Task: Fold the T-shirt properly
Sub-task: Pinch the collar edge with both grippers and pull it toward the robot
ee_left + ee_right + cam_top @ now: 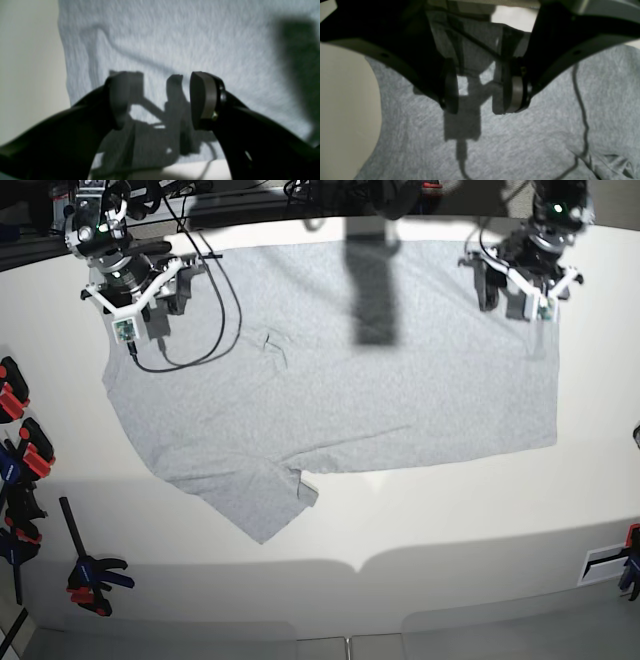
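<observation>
Grey knit T-shirt [380, 395], soft creases, pointed flap, on smooth pale desk [480, 525]. Left gripper [155, 100], right gripper [480, 97]: both part open, dark blunt tips.

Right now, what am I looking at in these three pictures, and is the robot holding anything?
It's a robot with two arms. The base picture looks down on everything. The other two come from cameras on its wrists, so you see dark fingers up close. A big grey T-shirt lies spread on a pale table, with one piece poking out toward the bottom of the base picture. Both the left gripper and the right gripper are open, holding nothing.
</observation>
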`<move>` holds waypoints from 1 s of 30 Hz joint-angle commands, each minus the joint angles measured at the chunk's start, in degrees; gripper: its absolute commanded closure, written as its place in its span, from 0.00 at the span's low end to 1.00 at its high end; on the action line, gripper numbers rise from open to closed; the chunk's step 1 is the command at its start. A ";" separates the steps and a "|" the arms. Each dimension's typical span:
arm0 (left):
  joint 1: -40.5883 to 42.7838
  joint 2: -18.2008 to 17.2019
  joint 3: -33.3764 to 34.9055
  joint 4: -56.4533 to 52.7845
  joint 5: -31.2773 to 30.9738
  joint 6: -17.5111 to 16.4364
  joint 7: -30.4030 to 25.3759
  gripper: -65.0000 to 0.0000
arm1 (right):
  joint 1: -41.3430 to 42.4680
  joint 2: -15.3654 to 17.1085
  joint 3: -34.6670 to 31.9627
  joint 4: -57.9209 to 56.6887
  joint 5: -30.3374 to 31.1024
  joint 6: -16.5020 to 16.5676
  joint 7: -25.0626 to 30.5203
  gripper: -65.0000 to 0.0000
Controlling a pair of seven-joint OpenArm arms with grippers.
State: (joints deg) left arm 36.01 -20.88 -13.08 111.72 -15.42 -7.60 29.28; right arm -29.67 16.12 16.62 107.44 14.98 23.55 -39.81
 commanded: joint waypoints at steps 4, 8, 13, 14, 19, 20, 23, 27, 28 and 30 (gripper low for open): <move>0.66 0.92 -0.44 -3.89 0.42 0.22 -2.58 0.46 | 0.09 -0.63 0.28 0.98 0.02 0.22 1.31 0.57; 0.70 0.85 -0.44 -6.95 0.39 0.22 -3.21 0.46 | 0.13 -1.11 0.22 -0.61 -0.46 0.26 1.60 0.57; 1.07 0.87 -0.44 -9.92 0.39 0.24 -3.17 0.46 | 0.09 -1.20 0.24 -4.37 -0.50 0.31 -0.13 0.57; 1.36 0.87 -0.44 -10.51 0.39 0.24 -3.10 0.46 | -0.02 -1.25 0.24 -4.76 -0.70 0.31 -0.33 0.57; 3.93 0.85 -0.44 -12.66 0.94 0.24 -3.43 0.46 | -0.87 -1.27 0.22 -4.92 -0.85 1.70 -0.74 0.57; 4.55 0.85 -0.44 -12.76 1.05 0.24 -3.43 0.46 | -1.11 -1.27 0.22 -4.92 -0.83 2.32 -0.76 0.57; 6.34 0.87 -0.44 -12.76 1.05 0.24 -3.67 0.46 | -1.97 -1.36 0.22 -4.87 -0.81 2.67 -0.98 0.57; 7.65 0.85 -0.44 -12.74 1.05 0.24 -3.63 0.46 | -3.93 -1.31 0.24 -4.83 -0.87 2.64 -1.95 0.57; 7.82 0.87 -0.44 -12.74 1.05 0.24 -3.56 0.46 | -4.63 -1.31 0.24 -4.81 -0.87 2.64 -1.95 0.57; 8.15 0.87 -0.44 -12.74 1.03 0.26 -3.10 0.46 | -5.86 -1.31 0.24 -4.81 -0.85 2.64 -1.90 0.57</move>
State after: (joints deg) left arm 42.85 -19.68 -13.47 99.26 -15.86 -7.77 21.69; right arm -34.74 14.44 16.69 102.63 14.90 25.58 -38.50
